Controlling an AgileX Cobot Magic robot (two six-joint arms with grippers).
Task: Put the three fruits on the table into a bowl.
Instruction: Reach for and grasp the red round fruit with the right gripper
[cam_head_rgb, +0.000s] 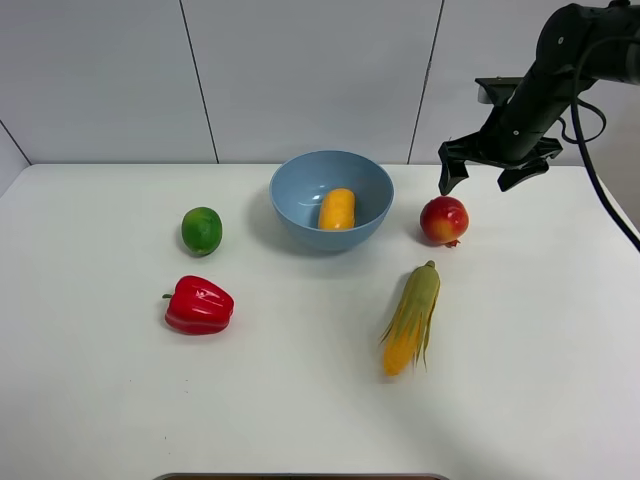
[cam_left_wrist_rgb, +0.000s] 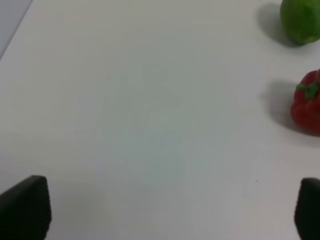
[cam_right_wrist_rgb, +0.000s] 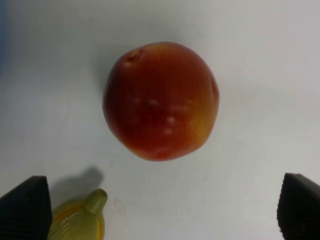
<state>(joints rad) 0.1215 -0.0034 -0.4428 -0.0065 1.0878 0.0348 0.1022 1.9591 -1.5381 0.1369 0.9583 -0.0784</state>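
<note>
The yellow-orange mango lies inside the light blue bowl at the back middle of the table. A glossy red fruit sits on the table just right of the bowl. The green lime rests left of the bowl. My right gripper hangs open above and slightly behind the red fruit, fingers wide apart, holding nothing. My left gripper is open over bare table, out of the high view.
A red bell pepper lies in front of the lime. A corn cob in green husk lies in front of the red fruit. The right arm reaches in from the upper right.
</note>
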